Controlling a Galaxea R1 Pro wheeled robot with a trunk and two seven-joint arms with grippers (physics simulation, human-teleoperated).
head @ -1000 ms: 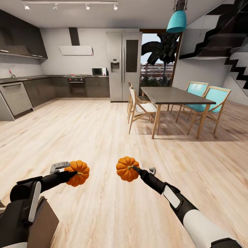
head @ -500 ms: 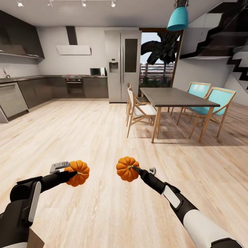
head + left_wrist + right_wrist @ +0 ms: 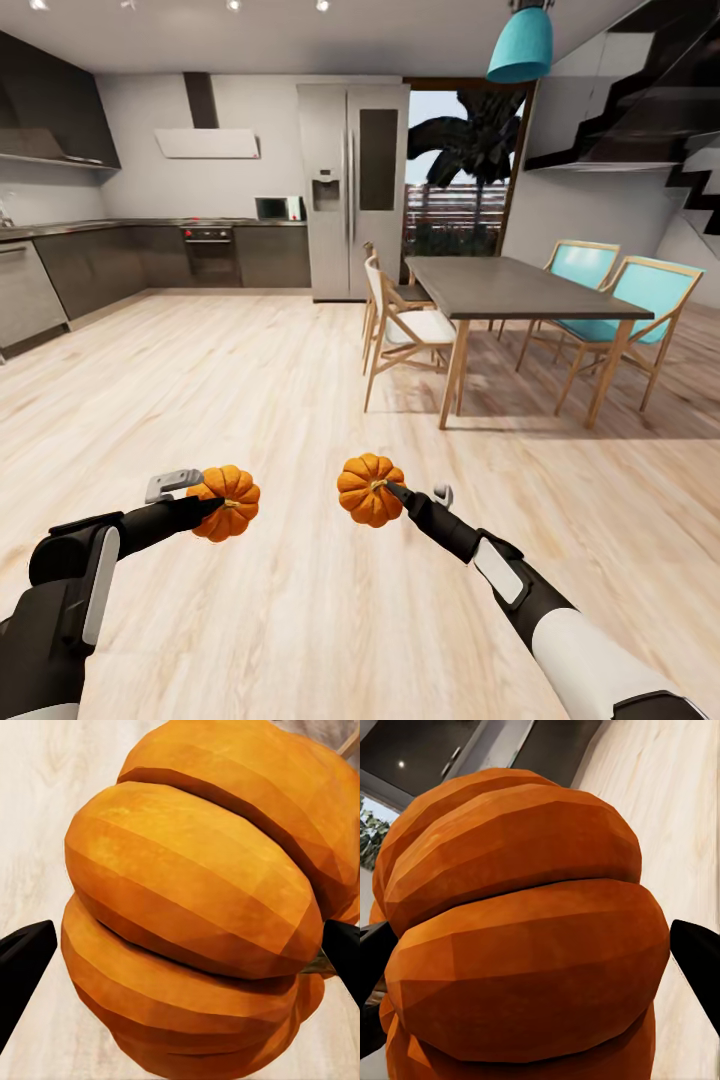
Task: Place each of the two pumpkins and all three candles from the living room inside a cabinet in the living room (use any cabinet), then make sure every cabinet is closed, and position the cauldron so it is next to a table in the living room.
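Left pincer (image 3: 215,505) is shut tight on a pumpkin (image 3: 226,502). In the left wrist view that pumpkin (image 3: 202,907) sits between two black fingers (image 3: 22,960), one on each side, touching it. Right pincer (image 3: 390,492) is shut tight on the other pumpkin (image 3: 369,490), by its stem end. In the right wrist view this pumpkin (image 3: 517,937) sits between the black fingers (image 3: 697,960) too.

Both pumpkins hang in the air above the wood floor (image 3: 250,400), near each other but not touching, w/ a gap between them.

Nothing stands close in front of the arms, just bare floor. Farther off, to the right, is a dark dining table (image 3: 510,285) w/ wood legs. Two chairs, the nearer w/ a white seat, the other w/ a dark one, stand on its left side, two blue chairs (image 3: 620,300) on its far side. A blue lamp (image 3: 520,45) hangs above. Behind is a big grey fridge (image 3: 352,190), and beside it a window w/ a dark plant (image 3: 465,150). Far left is the kitchen: dark cupboards (image 3: 95,265), an oven (image 3: 210,250), a microwave (image 3: 275,208) on the worktop. Dark stairs (image 3: 680,120) go up at far right.
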